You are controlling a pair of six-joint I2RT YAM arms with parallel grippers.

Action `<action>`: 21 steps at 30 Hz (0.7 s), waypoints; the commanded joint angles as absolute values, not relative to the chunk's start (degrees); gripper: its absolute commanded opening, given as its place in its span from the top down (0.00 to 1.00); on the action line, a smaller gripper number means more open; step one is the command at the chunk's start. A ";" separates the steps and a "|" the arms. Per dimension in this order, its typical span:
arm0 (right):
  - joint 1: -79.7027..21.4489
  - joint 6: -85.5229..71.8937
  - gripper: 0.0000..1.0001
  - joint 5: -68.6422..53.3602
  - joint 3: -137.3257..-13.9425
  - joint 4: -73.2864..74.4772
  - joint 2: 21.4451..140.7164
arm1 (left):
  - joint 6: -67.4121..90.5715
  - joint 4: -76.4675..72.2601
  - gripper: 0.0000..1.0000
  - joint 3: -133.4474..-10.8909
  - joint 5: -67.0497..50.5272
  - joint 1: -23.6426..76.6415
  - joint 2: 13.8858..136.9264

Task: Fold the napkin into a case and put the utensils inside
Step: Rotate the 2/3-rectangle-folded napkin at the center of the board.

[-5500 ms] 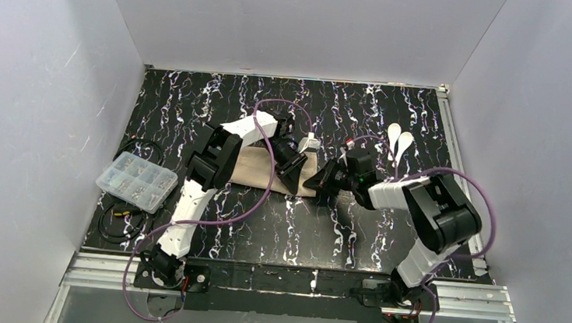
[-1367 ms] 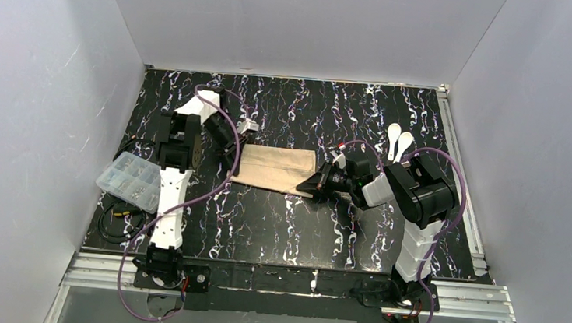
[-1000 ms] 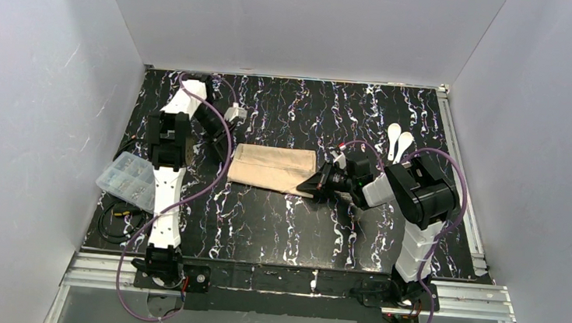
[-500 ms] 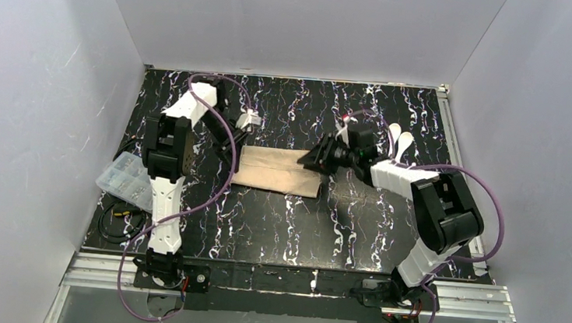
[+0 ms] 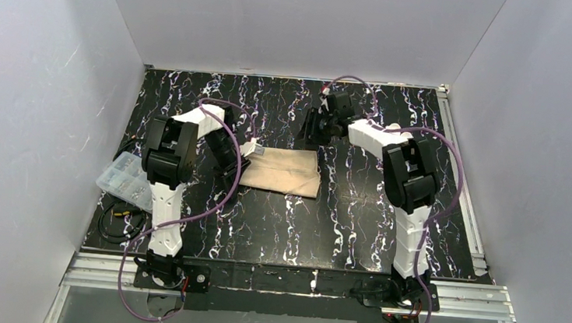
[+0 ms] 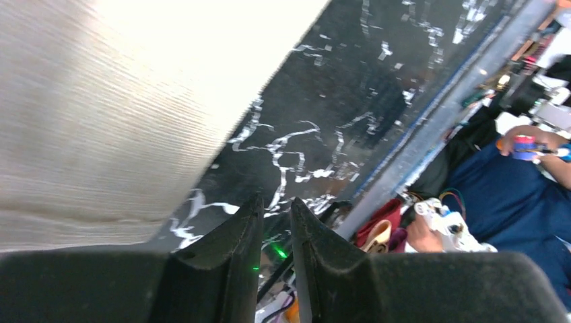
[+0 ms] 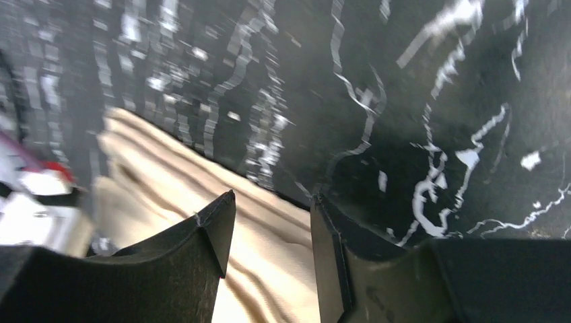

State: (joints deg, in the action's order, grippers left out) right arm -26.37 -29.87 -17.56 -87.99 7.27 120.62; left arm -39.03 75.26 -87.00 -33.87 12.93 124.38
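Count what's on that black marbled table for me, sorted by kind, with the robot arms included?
Robot arms: 2, the left arm and the right arm
Beige napkin, folded: 1
Clear plastic box: 1
Black cable coil: 1
White spoons: 2
Total: 7

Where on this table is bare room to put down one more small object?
Free: the near strip of table in front of the napkin, and the far right corner. Crowded: the left edge, with the compartment box and cables.
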 commanded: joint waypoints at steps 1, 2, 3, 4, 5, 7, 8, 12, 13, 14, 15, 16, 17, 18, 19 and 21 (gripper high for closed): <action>-26.65 -25.09 0.48 -14.71 -87.58 12.13 122.21 | -35.25 67.61 0.80 -88.24 -27.59 13.76 122.14; -26.67 -25.13 0.49 -14.60 -86.17 11.51 121.79 | -34.59 66.79 0.80 -88.76 -26.64 13.84 122.57; -26.69 -25.21 0.50 -14.37 -84.26 10.79 121.03 | -33.98 66.10 0.80 -89.53 -25.87 13.87 123.17; -26.67 -25.27 0.51 -14.15 -82.38 10.05 120.17 | -33.17 65.53 0.80 -90.49 -25.13 13.86 123.83; -26.67 -25.42 0.53 -13.93 -80.54 9.42 119.31 | -32.49 65.14 0.80 -91.62 -24.36 13.84 124.67; -26.67 -25.98 0.56 -13.86 -76.65 8.28 116.98 | -31.27 64.56 0.80 -94.18 -22.97 13.82 126.28; -26.71 -26.51 0.59 -13.68 -73.47 7.67 115.66 | -30.76 64.35 0.81 -96.20 -22.65 13.82 127.04; -26.67 -29.24 0.65 -12.09 -62.74 4.36 108.58 | -28.84 64.80 0.81 -104.27 -22.27 13.88 131.53; -26.68 -30.04 0.66 -11.77 -60.17 3.95 106.70 | -28.51 65.31 0.81 -106.70 -22.12 13.95 132.82; -26.65 -30.89 0.67 -11.84 -57.65 3.41 104.73 | -28.17 65.68 0.81 -109.33 -22.02 13.91 134.21; -26.87 -31.68 0.68 -11.95 -55.22 3.06 102.84 | -27.87 66.00 0.81 -111.83 -21.73 14.08 135.66; -27.16 -32.50 0.69 -12.02 -52.68 2.61 100.61 | -27.48 66.62 0.82 -114.81 -21.57 14.21 137.09; -27.70 -33.11 0.69 -12.22 -50.21 2.14 98.61 | -27.10 67.35 0.81 -117.97 -21.54 14.50 138.76; -28.54 -33.74 0.69 -12.25 -48.05 1.99 96.73 | -26.62 68.25 0.82 -121.16 -21.74 14.84 140.33; -29.65 -34.23 0.70 -12.21 -46.16 2.06 95.03 | -26.27 69.16 0.82 -124.62 -21.92 15.41 142.09; -32.62 -35.30 0.70 -11.83 -43.16 2.64 92.07 | -25.66 70.72 0.82 -130.40 -22.30 16.93 144.93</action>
State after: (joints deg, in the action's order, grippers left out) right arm -27.94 -32.64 -13.34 -48.82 0.64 96.95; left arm -27.20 68.62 -121.14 -22.90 14.15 140.29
